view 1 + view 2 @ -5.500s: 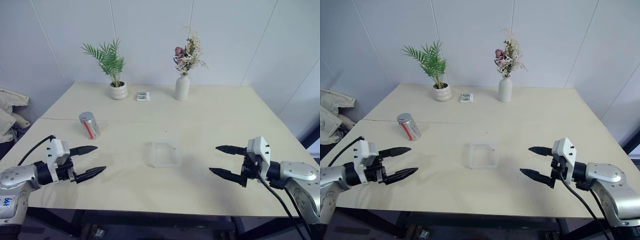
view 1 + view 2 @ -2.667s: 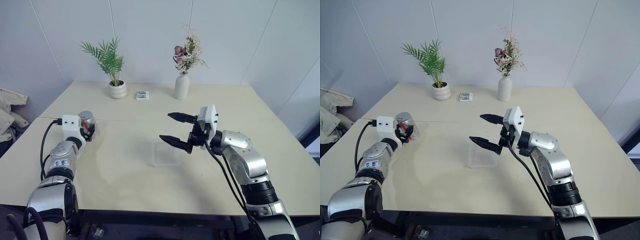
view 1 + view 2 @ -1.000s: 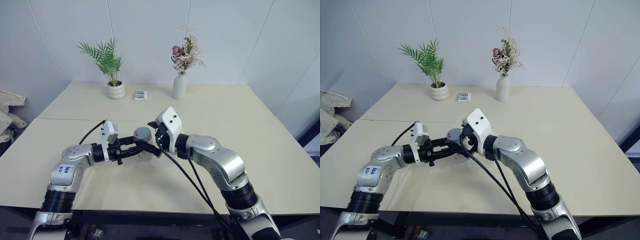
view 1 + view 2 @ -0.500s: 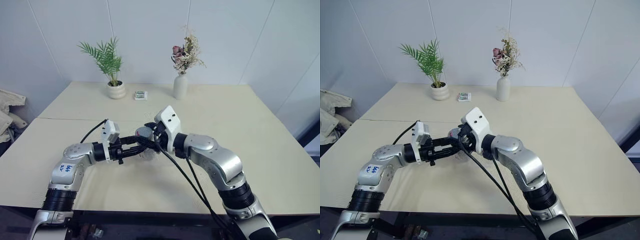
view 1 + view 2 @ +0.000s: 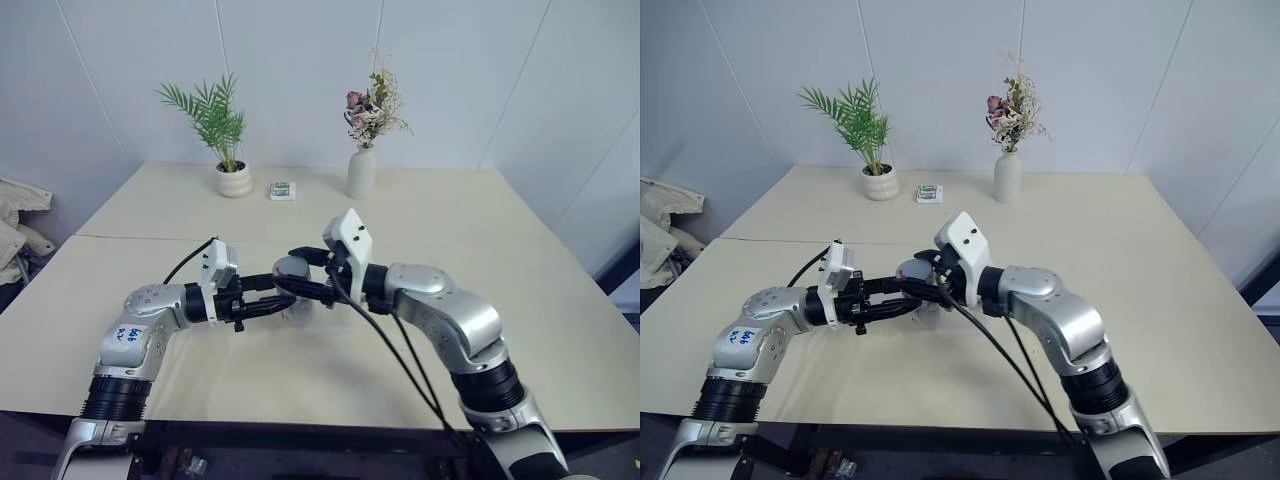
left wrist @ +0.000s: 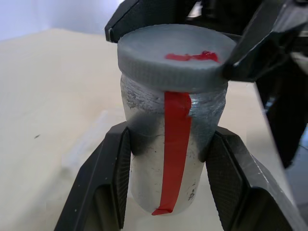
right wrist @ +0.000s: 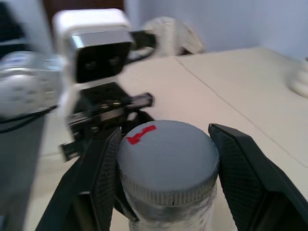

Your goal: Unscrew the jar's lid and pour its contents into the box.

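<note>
Jar: the small silvery metal cylinder with a red strip down its side is upright, held up over the middle of the pale wooden worktop, between my two arms
Lid: the flat round grey cap with a red mark on top sits on the jar's mouth
My left jaws: pinching the jar's body from both sides, below the lid
My right jaws: pressed against the rim of the lid, one black finger on each side
Box: the shallow clear plastic container shows just beneath the jar and my arms, mostly hidden
Back of the worktop: a green plant in a white pot, a small patterned packet and a white vase of dried flowers stand in a row, well apart from the jar
</note>
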